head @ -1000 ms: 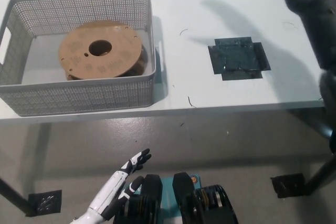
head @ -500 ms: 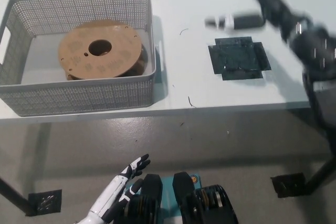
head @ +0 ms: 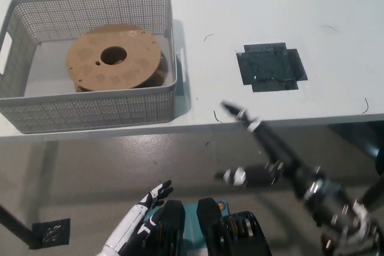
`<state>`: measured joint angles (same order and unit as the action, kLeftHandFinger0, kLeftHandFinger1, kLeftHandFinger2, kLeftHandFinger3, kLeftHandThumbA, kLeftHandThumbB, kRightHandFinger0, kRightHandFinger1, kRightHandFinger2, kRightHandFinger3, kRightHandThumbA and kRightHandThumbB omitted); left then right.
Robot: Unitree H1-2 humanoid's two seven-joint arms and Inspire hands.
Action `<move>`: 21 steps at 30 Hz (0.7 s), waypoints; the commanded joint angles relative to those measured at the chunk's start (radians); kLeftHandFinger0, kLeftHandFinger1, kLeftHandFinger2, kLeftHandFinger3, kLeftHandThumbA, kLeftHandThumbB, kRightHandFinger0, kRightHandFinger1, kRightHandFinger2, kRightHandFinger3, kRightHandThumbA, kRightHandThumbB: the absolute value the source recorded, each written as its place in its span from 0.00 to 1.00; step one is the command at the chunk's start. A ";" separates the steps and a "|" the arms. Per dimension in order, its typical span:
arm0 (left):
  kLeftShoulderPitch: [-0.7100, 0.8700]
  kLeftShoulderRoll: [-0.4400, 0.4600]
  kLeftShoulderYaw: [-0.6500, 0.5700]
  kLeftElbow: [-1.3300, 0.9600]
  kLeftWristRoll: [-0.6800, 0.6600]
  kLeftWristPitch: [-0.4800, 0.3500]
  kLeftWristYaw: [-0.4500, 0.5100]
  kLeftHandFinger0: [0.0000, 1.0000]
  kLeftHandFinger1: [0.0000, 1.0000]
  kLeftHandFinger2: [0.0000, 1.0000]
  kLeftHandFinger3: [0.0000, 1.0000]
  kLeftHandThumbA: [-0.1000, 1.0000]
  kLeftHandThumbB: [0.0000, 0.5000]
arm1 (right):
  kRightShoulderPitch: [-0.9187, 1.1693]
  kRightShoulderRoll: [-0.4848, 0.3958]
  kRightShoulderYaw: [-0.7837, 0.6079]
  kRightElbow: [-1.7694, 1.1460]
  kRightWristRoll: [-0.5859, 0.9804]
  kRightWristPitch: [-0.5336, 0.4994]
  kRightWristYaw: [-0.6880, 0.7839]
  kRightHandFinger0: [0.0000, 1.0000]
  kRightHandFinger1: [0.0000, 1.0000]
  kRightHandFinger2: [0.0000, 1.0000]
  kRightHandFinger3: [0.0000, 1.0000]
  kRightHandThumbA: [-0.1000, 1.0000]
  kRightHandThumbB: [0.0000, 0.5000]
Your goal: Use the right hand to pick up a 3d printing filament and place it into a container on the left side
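Note:
A filament spool (head: pixel 114 58) with brown cardboard sides lies flat inside the grey mesh basket (head: pixel 90 112) at the table's left. My black right hand (head: pixel 273 160) is low at the lower right, in front of the table's near edge, blurred, fingers spread and holding nothing. It is far from the spool and the basket. My white left hand (head: pixel 146 205) rests at the bottom left below the table, fingers stretched out and empty.
A dark cross-shaped patch (head: pixel 271 67) is stuck flat on the white table (head: pixel 240 16) right of the basket. The table's near edge runs across the middle of the picture, with grey floor (head: pixel 90 166) below it.
My right arm has swung from the upper right above the table down to the lower right in front of the table edge. The spool, basket and left hand have stayed put.

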<state>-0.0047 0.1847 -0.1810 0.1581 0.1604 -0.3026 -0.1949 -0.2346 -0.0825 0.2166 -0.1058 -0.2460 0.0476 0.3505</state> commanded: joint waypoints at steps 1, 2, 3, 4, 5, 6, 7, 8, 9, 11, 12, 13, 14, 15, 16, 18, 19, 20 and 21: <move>0.032 -0.046 0.022 -0.014 -0.005 -0.122 0.073 1.00 1.00 1.00 1.00 1.00 0.86 | 0.333 0.094 0.094 -0.817 -0.038 -0.443 -0.153 1.00 1.00 1.00 1.00 1.00 0.91; 0.034 -0.046 0.022 -0.016 -0.003 -0.120 0.072 1.00 1.00 1.00 1.00 1.00 0.86 | 0.358 0.005 0.068 -0.798 0.041 -0.460 -0.118 1.00 1.00 1.00 1.00 1.00 1.00; 0.032 -0.046 0.022 -0.015 0.008 -0.121 0.078 1.00 1.00 1.00 1.00 1.00 0.86 | 0.360 -0.036 0.041 -0.793 0.078 -0.413 -0.094 1.00 1.00 1.00 1.00 1.00 1.00; 0.029 -0.047 0.024 -0.012 0.012 -0.119 0.081 1.00 1.00 1.00 1.00 1.00 0.87 | 0.381 -0.024 0.024 -0.715 0.103 -0.466 -0.120 1.00 1.00 1.00 1.00 1.00 0.98; 0.031 -0.047 0.025 -0.013 0.012 -0.119 0.081 1.00 1.00 1.00 1.00 1.00 0.88 | 0.396 -0.019 0.014 -0.691 0.077 -0.486 -0.130 1.00 1.00 1.00 1.00 1.00 0.85; 0.034 -0.049 0.025 -0.012 0.012 -0.119 0.081 1.00 1.00 1.00 1.00 1.00 0.88 | 0.425 -0.021 0.000 -0.638 0.033 -0.511 -0.152 1.00 1.00 1.00 1.00 1.00 0.70; 0.037 -0.051 0.025 -0.012 0.011 -0.120 0.081 1.00 1.00 1.00 1.00 1.00 0.89 | 0.446 -0.028 -0.002 -0.599 0.029 -0.518 -0.168 1.00 1.00 1.00 1.00 1.00 0.66; 0.044 -0.052 0.025 -0.015 0.007 -0.118 0.079 1.00 1.00 1.00 1.00 1.00 0.88 | 0.469 -0.017 0.000 -0.552 0.024 -0.518 -0.193 1.00 1.00 1.00 1.00 1.00 0.59; 0.045 -0.052 0.026 -0.010 -0.004 -0.127 0.074 1.00 1.00 1.00 1.00 1.00 0.87 | 0.489 -0.024 0.009 -0.482 -0.008 -0.518 -0.244 1.00 1.00 1.00 1.00 1.00 0.59; 0.044 -0.054 0.029 -0.006 -0.004 -0.138 0.074 1.00 1.00 1.00 1.00 1.00 0.82 | 0.526 0.009 -0.006 -0.367 0.005 -0.518 -0.244 1.00 1.00 1.00 1.00 1.00 0.60; 0.042 -0.055 0.031 -0.007 -0.002 -0.134 0.074 1.00 1.00 1.00 1.00 1.00 0.83 | 0.523 0.011 -0.017 -0.309 0.001 -0.518 -0.238 1.00 1.00 1.00 1.00 1.00 0.65; 0.042 -0.055 0.033 -0.009 0.001 -0.128 0.073 1.00 1.00 1.00 1.00 1.00 0.83 | 0.518 0.016 -0.026 -0.261 0.003 -0.518 -0.234 1.00 1.00 1.00 1.00 1.00 0.67; 0.041 -0.055 0.034 -0.010 0.002 -0.125 0.072 1.00 1.00 1.00 1.00 1.00 0.83 | 0.514 0.018 -0.028 -0.250 0.005 -0.518 -0.234 1.00 1.00 1.00 1.00 1.00 0.67; 0.038 -0.055 0.036 -0.010 0.014 -0.124 0.077 1.00 1.00 1.00 1.00 1.00 0.84 | 0.496 0.019 -0.030 -0.202 0.001 -0.518 -0.244 1.00 1.00 1.00 1.00 1.00 0.64; 0.036 -0.055 0.037 -0.010 0.031 -0.124 0.082 1.00 1.00 1.00 1.00 1.00 0.88 | 0.463 0.026 -0.045 -0.101 0.011 -0.518 -0.246 1.00 1.00 1.00 1.00 1.00 0.64; 0.035 -0.057 0.038 -0.010 0.033 -0.122 0.080 1.00 1.00 1.00 1.00 1.00 0.89 | 0.436 0.026 -0.053 -0.028 0.013 -0.518 -0.262 1.00 1.00 1.00 1.00 1.00 0.61; 0.034 -0.057 0.040 -0.005 0.028 -0.127 0.078 1.00 1.00 1.00 1.00 1.00 0.88 | 0.410 0.023 -0.056 0.028 0.010 -0.518 -0.280 1.00 1.00 1.00 1.00 1.00 0.56; 0.034 -0.057 0.042 -0.001 0.027 -0.132 0.078 1.00 1.00 1.00 1.00 1.00 0.86 | 0.393 0.019 -0.055 0.065 0.011 -0.518 -0.291 1.00 1.00 1.00 1.00 1.00 0.53; 0.033 -0.058 0.045 0.005 0.024 -0.138 0.079 1.00 1.00 1.00 1.00 1.00 0.85 | 0.370 0.020 -0.062 0.124 0.018 -0.518 -0.294 1.00 1.00 1.00 1.00 1.00 0.52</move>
<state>0.0338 0.1386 -0.1580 0.1594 0.1689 -0.3305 -0.1829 0.2158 -0.0803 0.1983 -0.1638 -0.2483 -0.2394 0.2204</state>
